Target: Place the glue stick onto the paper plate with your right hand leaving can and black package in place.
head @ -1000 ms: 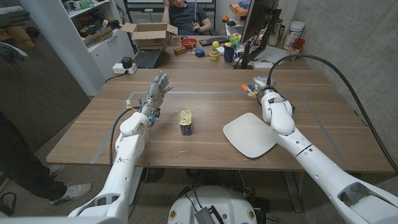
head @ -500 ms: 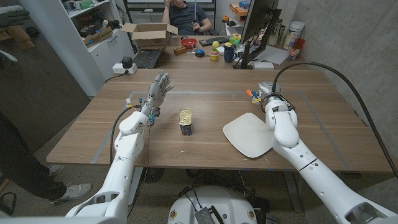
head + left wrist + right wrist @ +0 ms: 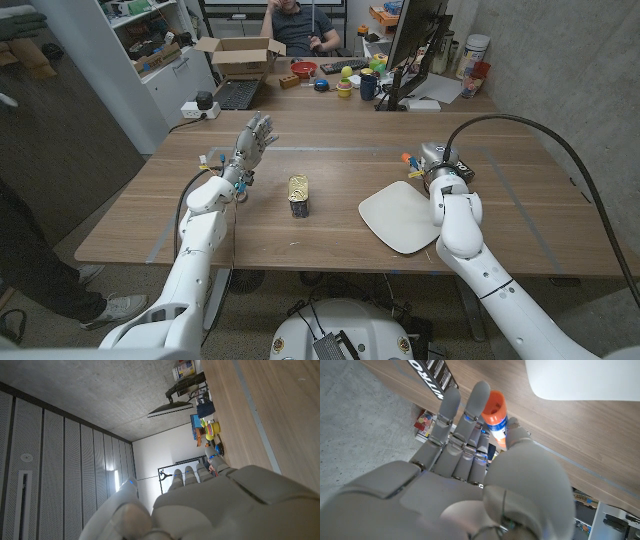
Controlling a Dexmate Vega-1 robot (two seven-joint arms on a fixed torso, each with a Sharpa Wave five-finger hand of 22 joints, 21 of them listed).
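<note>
My right hand [image 3: 432,160] grips the glue stick [image 3: 407,158], whose orange cap pokes out just beyond the far right corner of the white paper plate [image 3: 400,216]. In the right wrist view the fingers [image 3: 470,420] wrap the orange-capped stick [image 3: 496,414], the plate's edge [image 3: 590,380] lies ahead, and a black package with white lettering [image 3: 432,372] lies on the wood past the fingertips. The gold-topped can [image 3: 298,194] stands upright mid-table, left of the plate. My left hand [image 3: 254,142] hangs raised over the table's left part, fingers apart, holding nothing.
A cardboard box [image 3: 240,52], a laptop [image 3: 238,94] and a monitor [image 3: 412,40] with small clutter line the table's far edge. A person [image 3: 300,20] sits behind it. Blue tape lines [image 3: 330,149] mark the tabletop.
My right hand has drawn back toward me with the glue stick, coming closer to the plate's far right corner. The left hand, can and plate have stayed put.
</note>
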